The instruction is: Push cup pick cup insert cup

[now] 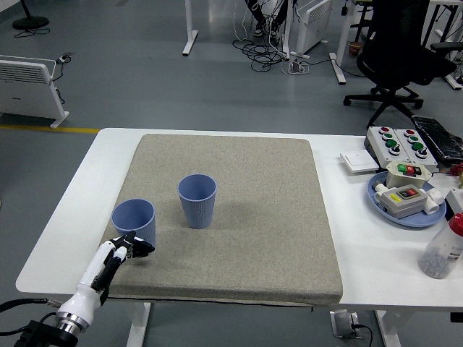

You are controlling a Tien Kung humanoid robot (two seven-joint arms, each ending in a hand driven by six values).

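Two blue ribbed cups stand upright on the grey mat (239,217). One cup (134,223) is near the mat's front left corner. The other cup (197,200) stands a little right and farther back. My left hand (129,247) comes in from the lower left, its white forearm over the table's front edge. Its black fingers are loosely spread, hold nothing, and sit just in front of the left cup's base, at or very near it. My right hand is out of view.
At the right of the white table (79,210) are a blue tray (405,199) with button boxes, a control box (401,142), a white switch plate (357,160) and a clear jar with a red lid (443,249). An office chair (398,50) stands behind the table.
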